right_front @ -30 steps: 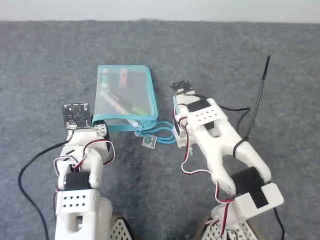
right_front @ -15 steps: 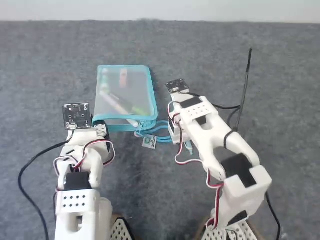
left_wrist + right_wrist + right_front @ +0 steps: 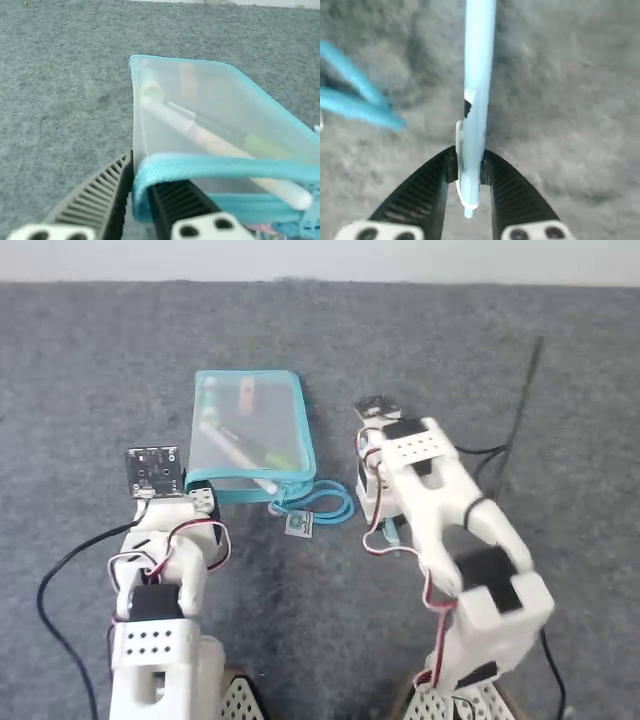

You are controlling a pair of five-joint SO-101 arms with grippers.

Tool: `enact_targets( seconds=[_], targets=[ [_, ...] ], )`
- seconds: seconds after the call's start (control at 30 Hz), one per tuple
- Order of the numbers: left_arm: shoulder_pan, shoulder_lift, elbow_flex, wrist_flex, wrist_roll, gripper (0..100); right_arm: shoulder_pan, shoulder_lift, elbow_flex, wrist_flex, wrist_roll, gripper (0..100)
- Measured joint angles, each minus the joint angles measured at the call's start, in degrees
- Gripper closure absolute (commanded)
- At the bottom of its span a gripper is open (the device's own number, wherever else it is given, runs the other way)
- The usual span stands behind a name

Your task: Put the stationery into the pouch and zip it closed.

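Nearest the arm bases
- left gripper [image 3: 140,175] at the pouch's near corner, on the side away from the strap; jaws narrow, pinching the turquoise zip edge of the pouch [image 3: 250,435]
- right gripper [image 3: 468,160] just off the pouch's strap side, low over the grey mat [image 3: 450,340]; jaws closed on a pale blue pen [image 3: 477,75], gripped near its back end, barrel pointing away from the wrist

Pouch mouth
- near edge looks open
- turquoise strap [image 3: 330,502] and small tag [image 3: 298,525] trail from the pouch's near corner toward the right gripper
- end of a white marker [image 3: 295,197] seems to poke out past the zip band

Inside the pouch, further off
- green highlighter [image 3: 272,454] lies beside the marker
- something orange [image 3: 245,395] sits near the far end; can't tell what

Judgement
- the pen is the piece not yet in; zipping comes after

Risks
- pen held near one end, so the long free barrel may swing or slip on contact with the pouch wall
- pen tip may catch the strap loop and drag it across the mouth
- mouth is held at one corner only, so it may sag shut and the pen may ride over the top
- left pinch is shallow, so a push from the pen could pull the edge free
- the marker end could jam the slider unless it is nudged in
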Motion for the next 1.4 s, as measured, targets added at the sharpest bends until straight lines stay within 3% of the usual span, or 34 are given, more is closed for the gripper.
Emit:
enact_targets(
  seconds=[0.4, 0.63, 0.83, 1.13, 1.4],
  targets=[
    [4.66, 0.0, 0.0, 0.0, 0.0, 99, 0.18, -32.88, 7.56, 12.04, 11.43, 99.2],
    [4.66, 0.0, 2.11, -3.16, 0.0, 99, -10.2, -44.13, 8.26, 20.57, 17.05, 99.2],
    [4.66, 0.0, 2.11, -3.16, 0.0, 99, -16.35, -45.45, 11.43, 21.19, 19.25, 99.2],
    [6.51, 0.0, 2.11, -3.16, 0.0, 99, -16.97, -45.01, 12.31, 21.27, 20.13, 99.2],
    [6.68, 0.0, 2.11, -3.16, 0.0, 99, -16.97, -30.77, 10.9, 17.41, 20.13, 99.2]
  ],
)
